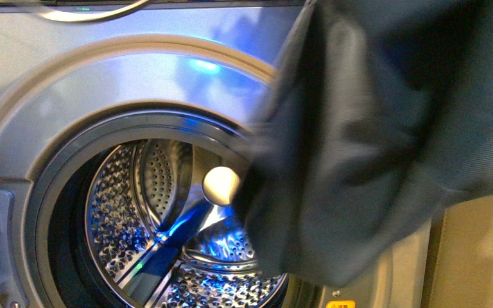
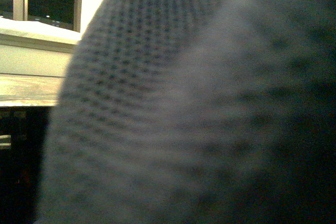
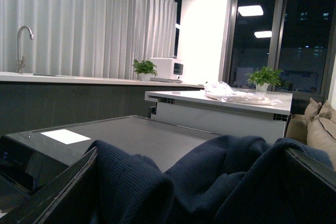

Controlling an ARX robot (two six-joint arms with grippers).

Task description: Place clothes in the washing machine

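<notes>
Curtains (image 3: pixel 79 24) are seen behind; clothes (image 3: pixel 210 182) are bunched in the spread right end effector (image 3: pixel 191 153), by the washing machine (image 1: pixel 51 77); sticker (image 1: pixel 340 304) unreadable.

Clothes (image 1: pixel 385 128), right, seemingly before washing machine (image 1: pixel 70 77)

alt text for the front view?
A dark charcoal garment hangs across the right side of a silver washing machine, covering the right edge of its open round port. Its perforated steel drum shows no clothes inside.

Pale bench (image 3: pixel 210 100), mid-distance: crumpled clear plastic (image 3: pixel 233 93), potted plant (image 3: pixel 264 77) on top. Farther bench (image 3: pixel 79 80): second plant (image 3: pixel 143 68), white appliance (image 3: pixel 167 68).
</notes>
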